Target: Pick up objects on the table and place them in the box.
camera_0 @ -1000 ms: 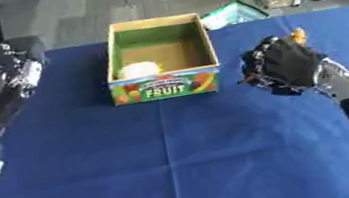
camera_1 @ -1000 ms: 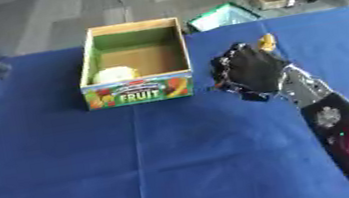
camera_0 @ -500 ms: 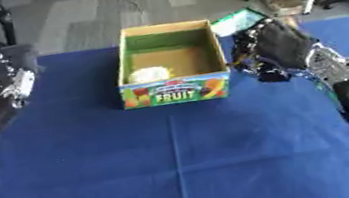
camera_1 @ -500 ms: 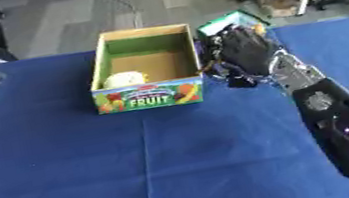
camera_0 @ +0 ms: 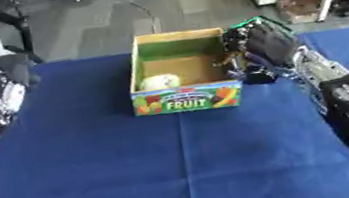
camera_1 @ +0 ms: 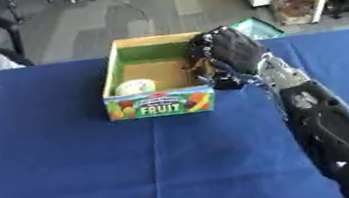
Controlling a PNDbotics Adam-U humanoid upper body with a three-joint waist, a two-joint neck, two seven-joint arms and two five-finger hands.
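A cardboard box [camera_0: 185, 98] printed with FRUIT stands open at the table's far middle. Inside it, at the front left, lies a pale round object [camera_0: 159, 82]. My right hand [camera_1: 229, 52] hovers over the box's right wall with its fingers curled towards the inside. A small orange-brown thing [camera_0: 228, 59] shows at the fingertips, mostly hidden by them. At the left edge my left hand [camera_0: 1, 87] is held up off the table with relaxed fingers, far from the box.
Blue cloth [camera_0: 138, 178] covers the table. A green flat item [camera_1: 257, 27] lies just behind the box's right corner. A person sits beyond the far left corner. Office floor, a cabinet and chairs lie past the far edge.
My right hand has moved left and away from me, from the cloth right of the box to over its right wall. The camera has tilted, shifting the whole picture.
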